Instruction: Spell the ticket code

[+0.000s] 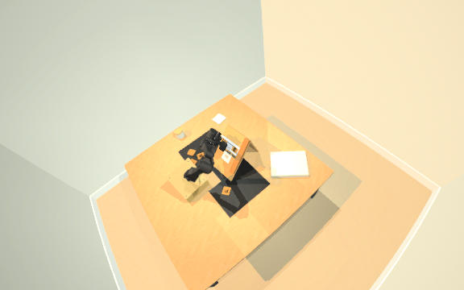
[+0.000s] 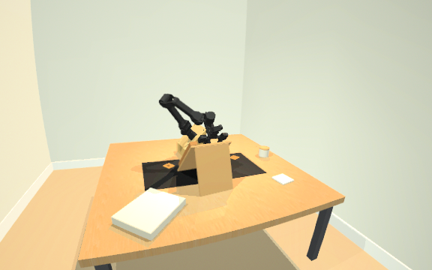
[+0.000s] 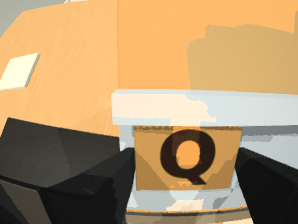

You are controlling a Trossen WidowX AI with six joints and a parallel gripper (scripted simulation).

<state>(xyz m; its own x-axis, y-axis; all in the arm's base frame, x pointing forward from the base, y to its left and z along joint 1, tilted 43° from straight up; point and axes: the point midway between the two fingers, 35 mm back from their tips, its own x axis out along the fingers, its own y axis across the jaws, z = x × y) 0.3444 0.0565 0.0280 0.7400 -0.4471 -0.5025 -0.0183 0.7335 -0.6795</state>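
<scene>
My gripper [image 1: 222,147] [image 3: 185,159] is shut on the orange Q tile [image 3: 150,172], one black finger at each side. The Q tile lies between the upper and lower lips of the pale rail [image 3: 150,107] [image 1: 228,140], just inside the rail's left end, its letter upright in the wrist view. The rail sits on the tilted board [image 1: 232,130] [image 2: 214,170]. No other tile shows farther along the rail in the wrist view. The white ticket [image 1: 226,157] is on the board below the rail, its code unreadable.
Loose orange tiles lie on the black mat [image 1: 256,182] [image 2: 157,181]: one tile [image 1: 226,191] [image 2: 169,166] on one side of the board, others [image 1: 191,152] [image 1: 200,155] beside the arm. A white box [image 1: 289,163] [image 2: 148,214], jar [image 1: 180,135] [image 2: 264,151] and white square [image 1: 219,118] [image 2: 283,178] stand around.
</scene>
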